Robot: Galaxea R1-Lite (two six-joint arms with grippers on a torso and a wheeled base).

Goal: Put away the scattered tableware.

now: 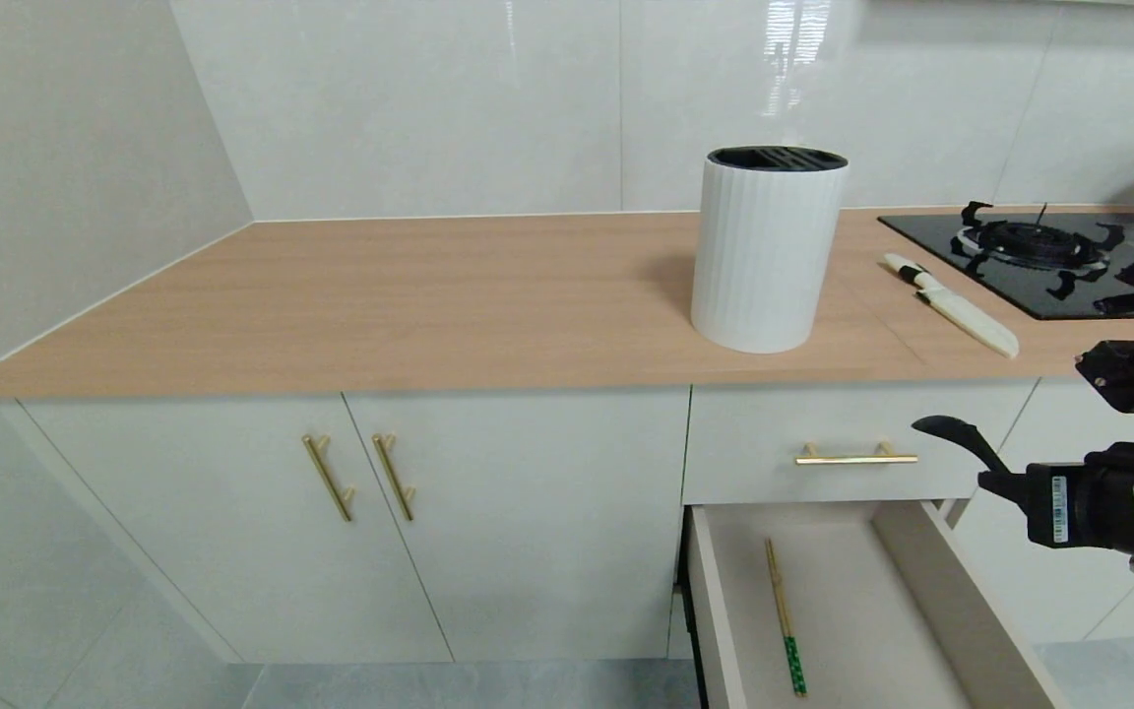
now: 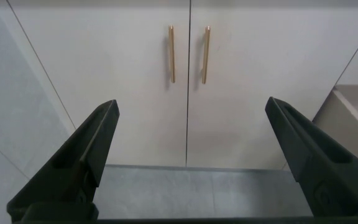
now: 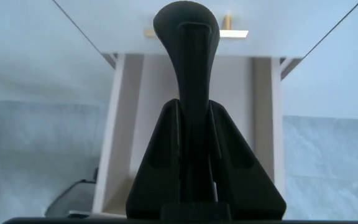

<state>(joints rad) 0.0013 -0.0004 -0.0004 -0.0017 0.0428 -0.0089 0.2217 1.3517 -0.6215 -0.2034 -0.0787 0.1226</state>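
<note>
A black spoon (image 1: 951, 433) sticks out leftward from my right gripper (image 1: 1005, 483), which is shut on its handle, just right of the open drawer (image 1: 715, 591) and above it. In the right wrist view the black spoon (image 3: 185, 37) points toward the drawer (image 3: 114, 137) from between the fingers of the right gripper (image 3: 188, 162). A pair of wooden chopsticks (image 1: 784, 615) with green ends lies in the drawer. A white knife (image 1: 956, 315) rests on the counter beside the white knife block (image 1: 769, 251). My left gripper (image 2: 191, 162) is open, facing the cabinet doors (image 2: 188, 53).
A gas hob (image 1: 1049, 256) is set into the wooden counter (image 1: 380, 295) at the right. A shut drawer with a gold handle (image 1: 857, 458) sits above the open one. Two cabinet doors with gold handles (image 1: 360, 478) are to the left.
</note>
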